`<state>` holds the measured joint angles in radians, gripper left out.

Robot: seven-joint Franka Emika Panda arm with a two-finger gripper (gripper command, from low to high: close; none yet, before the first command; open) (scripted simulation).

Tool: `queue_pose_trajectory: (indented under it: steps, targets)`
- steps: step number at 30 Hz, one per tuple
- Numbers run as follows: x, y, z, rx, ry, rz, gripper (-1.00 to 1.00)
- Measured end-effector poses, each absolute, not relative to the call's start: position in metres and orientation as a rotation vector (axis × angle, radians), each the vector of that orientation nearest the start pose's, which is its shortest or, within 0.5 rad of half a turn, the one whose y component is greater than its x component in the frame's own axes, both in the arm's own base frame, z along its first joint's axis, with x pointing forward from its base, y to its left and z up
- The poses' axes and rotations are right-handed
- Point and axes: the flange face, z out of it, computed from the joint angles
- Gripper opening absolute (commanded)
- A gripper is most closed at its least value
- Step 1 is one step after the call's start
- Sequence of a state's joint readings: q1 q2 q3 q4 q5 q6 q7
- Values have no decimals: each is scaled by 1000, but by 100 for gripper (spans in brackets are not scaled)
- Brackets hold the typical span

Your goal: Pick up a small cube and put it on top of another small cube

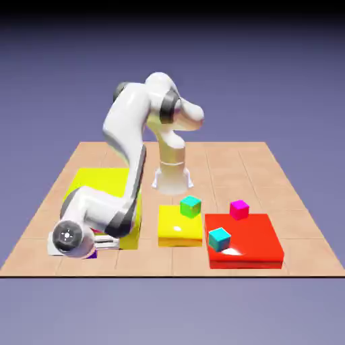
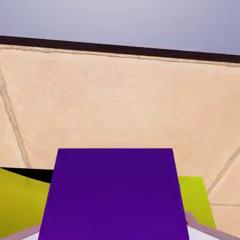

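1. We see the arm (image 1: 128, 124) arching up, then down to the frame's lower left, hand low beside the big yellow block (image 1: 104, 180).
2. In the hand view the gripper (image 2: 114, 230) is closed on a purple cube (image 2: 114, 192), bottom centre.
3. Exterior view: we catch only a purple sliver, lower left, probably that cube, mostly hidden by the hand.

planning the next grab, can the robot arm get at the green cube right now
Probably not yet: its jaws seem closed on a purple block, which would need setting down first. The green cube itself looks uncovered from above.
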<state>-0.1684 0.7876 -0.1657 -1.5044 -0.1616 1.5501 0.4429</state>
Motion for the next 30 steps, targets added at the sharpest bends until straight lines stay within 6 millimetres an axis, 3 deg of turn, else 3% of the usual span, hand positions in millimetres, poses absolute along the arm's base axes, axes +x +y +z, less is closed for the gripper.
queue_pose_trajectory:
  steps: [5, 10, 15, 21, 23, 27, 28, 30]
  targets:
    - [567, -135, 209, -3004, 1172, 1201, -100]
    - [536, -64, 237, -2976, 1205, 1202, -100]
    - [492, 0, 260, -2950, 1234, 1220, -100]
    - [423, 65, 279, -2928, 1265, 1259, -100]
    - [423, 64, 279, -2925, 1269, 1259, -100]
    - [388, 66, 226, -2926, 1268, 1258, -100]
    - [387, 66, 224, -2926, 1268, 1258, 100]
    - [387, 65, 224, -2929, 1267, 1257, 100]
